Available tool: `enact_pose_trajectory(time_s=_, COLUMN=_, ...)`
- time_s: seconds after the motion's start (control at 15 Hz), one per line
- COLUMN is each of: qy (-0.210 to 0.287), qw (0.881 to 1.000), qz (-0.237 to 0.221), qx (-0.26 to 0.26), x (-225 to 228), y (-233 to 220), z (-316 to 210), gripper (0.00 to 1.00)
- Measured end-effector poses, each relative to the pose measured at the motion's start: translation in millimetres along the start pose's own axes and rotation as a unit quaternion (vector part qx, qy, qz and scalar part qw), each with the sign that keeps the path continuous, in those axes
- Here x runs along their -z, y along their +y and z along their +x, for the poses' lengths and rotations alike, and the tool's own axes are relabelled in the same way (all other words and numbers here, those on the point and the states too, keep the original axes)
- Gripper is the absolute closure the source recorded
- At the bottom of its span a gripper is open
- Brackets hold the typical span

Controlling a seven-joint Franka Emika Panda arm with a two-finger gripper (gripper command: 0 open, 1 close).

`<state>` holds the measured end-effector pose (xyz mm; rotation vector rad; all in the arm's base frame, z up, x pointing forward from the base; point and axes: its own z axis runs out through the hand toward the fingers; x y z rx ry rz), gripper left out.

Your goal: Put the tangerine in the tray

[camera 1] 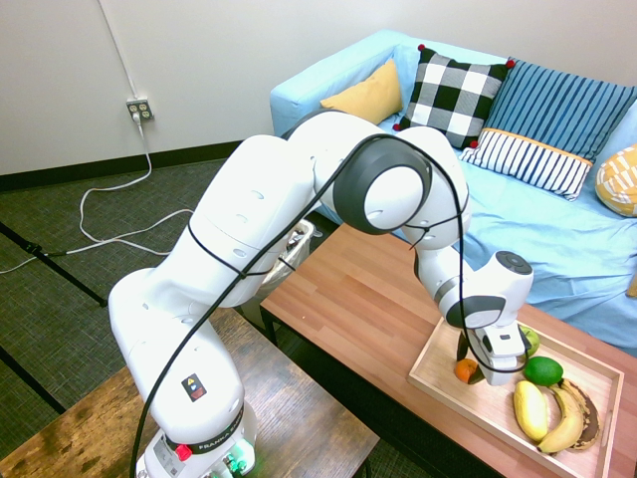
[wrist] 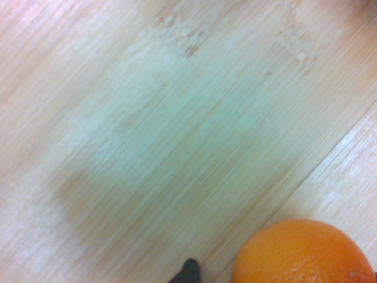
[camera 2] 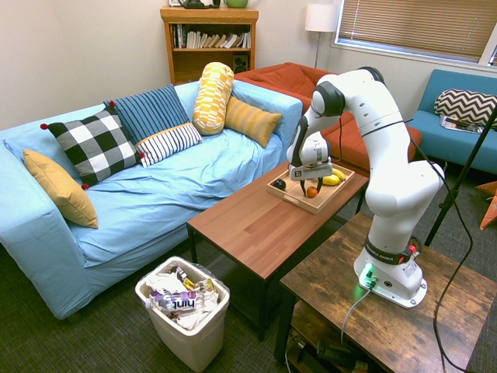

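1. The tool [camera 1: 476,370] is low over the tray [camera 1: 450,383], at the tray's end nearest the bare stretch of the desk [camera 1: 368,299].
2. The tangerine [camera 1: 466,369] sits inside the tray, right at the tool's tip. In the first exterior view it shows at about 9 o'clock of the tool, partly covered by it.
3. In the second exterior view the tangerine [camera 2: 311,191] appears directly beneath the tool [camera 2: 311,185], at its 6 o'clock, over the tray floor [camera 2: 326,191].
4. Tool state: open. The fingers are dark and close to the fruit, but they do not hold it.
5. Wrist view: the tangerine [wrist: 303,253] fills the lower right corner against blurred light wood grain of the tray [wrist: 147,130].
6. Other contents of the tray: a lime [camera 1: 542,370] at about 3 o'clock of the tool, and bananas [camera 1: 549,412] at about 4 o'clock, well apart from the tangerine.
7. A dark fruit [camera 2: 279,184] lies near the tray's far corner in the second exterior view.
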<state>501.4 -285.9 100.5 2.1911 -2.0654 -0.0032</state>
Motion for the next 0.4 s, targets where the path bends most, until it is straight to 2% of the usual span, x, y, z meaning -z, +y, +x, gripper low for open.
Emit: enact_pose_trajectory(time_s=0.4, qy=0.028, qw=0.999, qz=0.044, qx=0.006, x=98, y=2, z=23, gripper=0.00)
